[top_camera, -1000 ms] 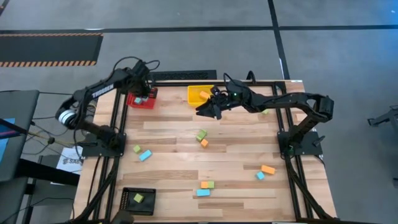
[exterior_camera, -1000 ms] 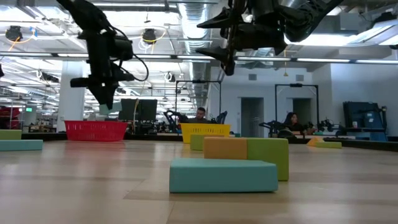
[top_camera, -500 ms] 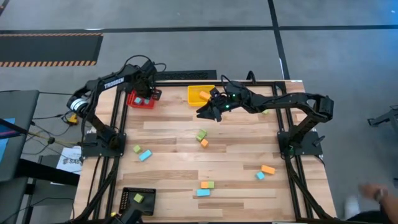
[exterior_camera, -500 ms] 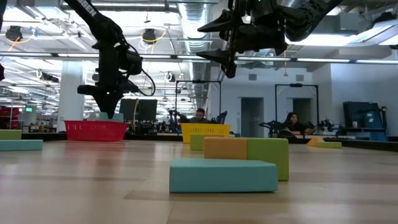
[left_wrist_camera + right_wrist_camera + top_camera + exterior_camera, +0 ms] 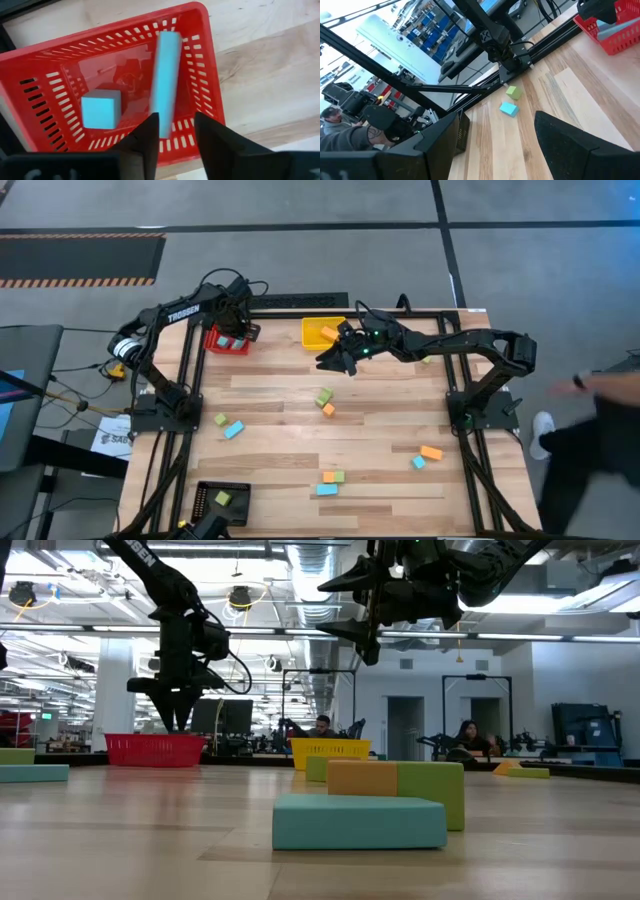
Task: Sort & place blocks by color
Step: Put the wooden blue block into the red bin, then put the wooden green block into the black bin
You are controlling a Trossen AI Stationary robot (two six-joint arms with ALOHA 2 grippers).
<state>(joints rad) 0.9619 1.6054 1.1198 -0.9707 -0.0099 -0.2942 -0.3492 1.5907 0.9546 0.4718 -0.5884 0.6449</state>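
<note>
My left gripper [image 5: 233, 332] [image 5: 176, 136] hangs open over the red basket [image 5: 228, 340] at the table's far left. Inside the basket lie a light blue cube [image 5: 101, 108] and a long light blue bar [image 5: 167, 75], whose near end shows between my fingertips. My right gripper [image 5: 332, 360] [image 5: 505, 150] hovers wide open and empty over the table, just in front of the yellow bin [image 5: 322, 332], which holds an orange block [image 5: 329, 332]. Other blocks lie loose on the table, such as a green one [image 5: 324, 395] beside an orange one [image 5: 328, 410]. My left gripper's open fingers stand on either side of the light blue bar's near end [image 5: 165, 130], pointing down from above. A gap shows beside one finger [image 5: 210, 140]. Whether the other finger touches the bar, I cannot tell.
A black tray [image 5: 222, 500] at the near left corner holds a green block. Loose blocks: green [image 5: 220, 420] and blue [image 5: 234, 429] at left, orange [image 5: 431, 452] and blue [image 5: 418, 463] at right, a cluster [image 5: 330, 482] near the front. A person [image 5: 600, 430] moves beside the table's right side.
My left gripper has stayed over the red basket and has sunk lower toward it. A person has come into view past the table's right side.
</note>
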